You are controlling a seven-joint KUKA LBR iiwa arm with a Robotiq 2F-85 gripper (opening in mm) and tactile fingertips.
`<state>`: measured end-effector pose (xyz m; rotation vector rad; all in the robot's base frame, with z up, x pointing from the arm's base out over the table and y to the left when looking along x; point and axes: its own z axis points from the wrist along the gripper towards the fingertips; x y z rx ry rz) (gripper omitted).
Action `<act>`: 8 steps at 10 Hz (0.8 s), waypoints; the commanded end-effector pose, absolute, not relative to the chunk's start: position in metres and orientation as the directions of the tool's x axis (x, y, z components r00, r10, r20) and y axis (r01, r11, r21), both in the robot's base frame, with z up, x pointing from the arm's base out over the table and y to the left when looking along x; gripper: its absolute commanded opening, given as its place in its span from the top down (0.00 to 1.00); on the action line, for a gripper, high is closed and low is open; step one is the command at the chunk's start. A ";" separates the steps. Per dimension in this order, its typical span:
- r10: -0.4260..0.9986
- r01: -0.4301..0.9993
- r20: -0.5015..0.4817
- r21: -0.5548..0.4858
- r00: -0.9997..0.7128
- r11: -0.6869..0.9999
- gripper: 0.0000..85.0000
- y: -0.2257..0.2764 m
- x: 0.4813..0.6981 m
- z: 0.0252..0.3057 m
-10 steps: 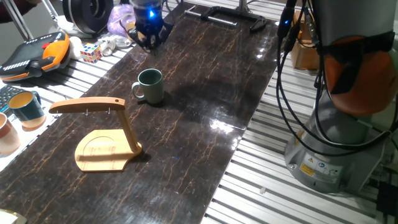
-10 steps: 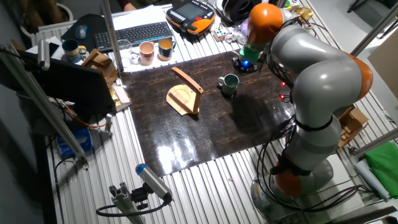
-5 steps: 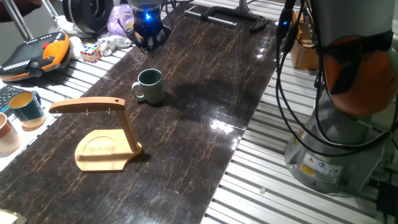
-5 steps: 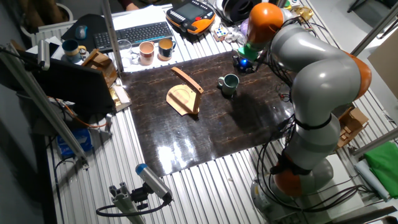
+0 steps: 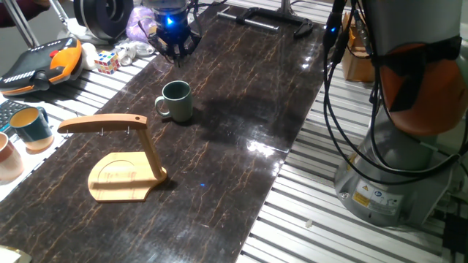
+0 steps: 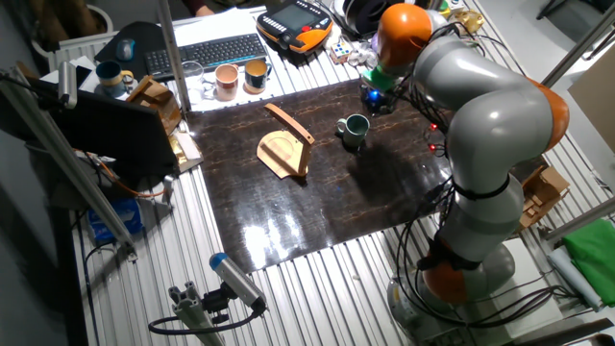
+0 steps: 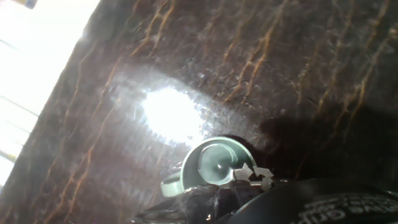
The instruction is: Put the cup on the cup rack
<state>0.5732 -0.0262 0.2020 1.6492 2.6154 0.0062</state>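
While the gripper (image 5: 175,50) hangs empty beyond the sage-green cup (image 5: 176,100), jaws shut, approach is judged underway; descent onto the rim is required before the cup rack (image 5: 124,157).

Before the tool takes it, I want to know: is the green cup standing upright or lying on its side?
Upright. The cup stands on its base on the dark table, its round mouth facing up; the hand view looks down into it.
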 end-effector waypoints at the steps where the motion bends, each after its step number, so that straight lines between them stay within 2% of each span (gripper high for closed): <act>1: 0.986 0.986 -0.034 0.036 0.161 -0.160 0.99 -0.026 0.573 0.202; 6: 0.977 0.978 -0.056 0.048 0.205 -0.202 0.99 -0.026 0.573 0.202; 8: 0.954 0.954 -0.005 0.015 0.300 -0.300 0.99 -0.026 0.573 0.202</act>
